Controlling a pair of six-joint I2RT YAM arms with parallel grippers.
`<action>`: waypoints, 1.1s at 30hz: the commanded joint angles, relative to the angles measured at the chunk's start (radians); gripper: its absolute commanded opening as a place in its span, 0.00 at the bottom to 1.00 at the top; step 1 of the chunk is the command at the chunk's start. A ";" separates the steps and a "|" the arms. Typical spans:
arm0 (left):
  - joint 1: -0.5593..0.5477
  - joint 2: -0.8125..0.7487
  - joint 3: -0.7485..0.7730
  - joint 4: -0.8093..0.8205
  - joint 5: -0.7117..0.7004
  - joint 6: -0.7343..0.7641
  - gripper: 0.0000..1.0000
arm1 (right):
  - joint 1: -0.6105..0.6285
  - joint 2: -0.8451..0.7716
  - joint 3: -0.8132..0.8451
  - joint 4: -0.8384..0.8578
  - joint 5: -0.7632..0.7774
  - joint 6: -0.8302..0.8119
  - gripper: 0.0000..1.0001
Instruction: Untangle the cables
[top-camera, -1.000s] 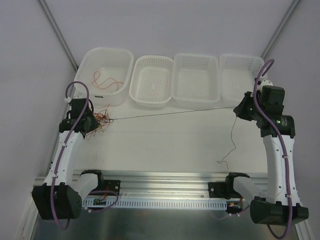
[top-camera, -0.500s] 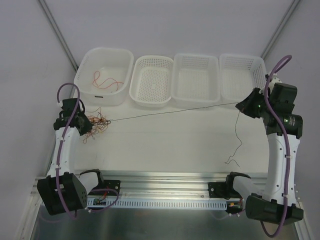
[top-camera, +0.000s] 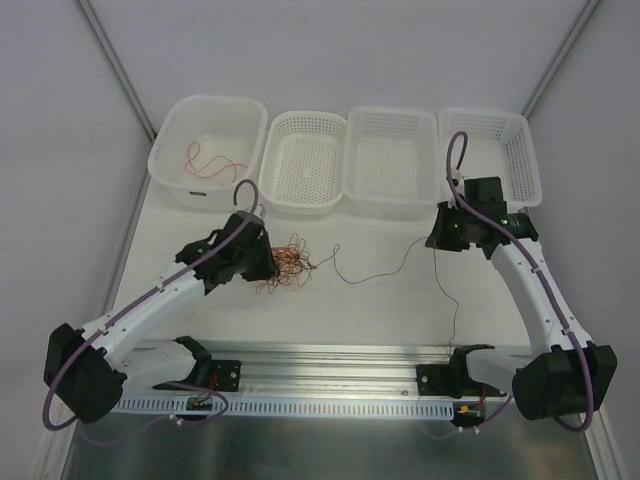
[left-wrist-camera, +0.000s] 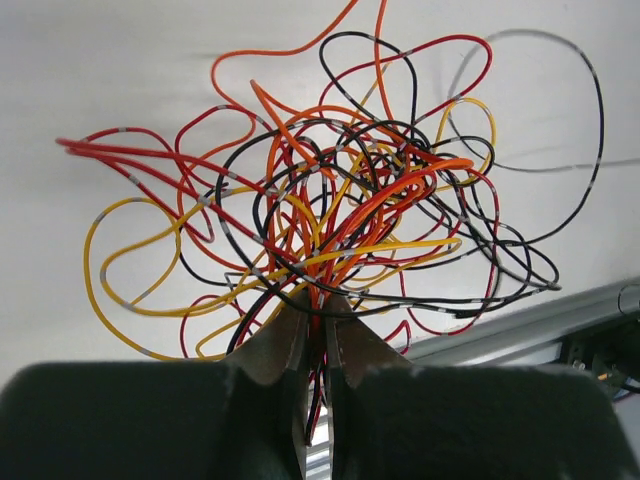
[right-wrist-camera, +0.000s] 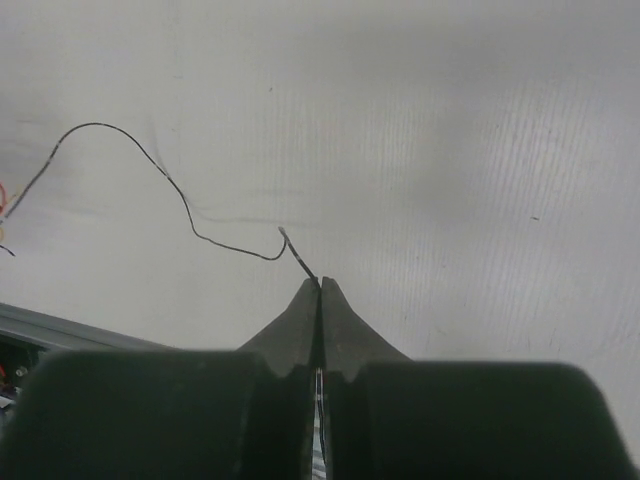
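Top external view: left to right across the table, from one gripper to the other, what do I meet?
left gripper → cable tangle it grips → slack black cable → right gripper, shut on it.

You are holding your left arm (top-camera: 150, 305) stretched diagonally up and to the right from its base. The left gripper (left-wrist-camera: 315, 300) is squeezing its jaws together on the tangle of cables (left-wrist-camera: 320, 190). Your right arm (top-camera: 535, 295) is leaning in toward the left. The right gripper (right-wrist-camera: 320, 285) is pinching its jaws tight on a single black cable (right-wrist-camera: 180, 190).
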 joint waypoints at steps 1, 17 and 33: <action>-0.182 0.074 -0.007 0.137 -0.087 -0.182 0.00 | 0.051 0.027 0.004 0.126 0.046 -0.022 0.04; -0.323 0.079 0.021 0.157 -0.111 -0.055 0.95 | 0.429 -0.031 -0.026 0.162 0.127 0.087 0.73; -0.262 0.083 -0.065 0.140 -0.109 -0.235 0.63 | 0.723 0.141 -0.106 0.452 0.186 0.311 0.72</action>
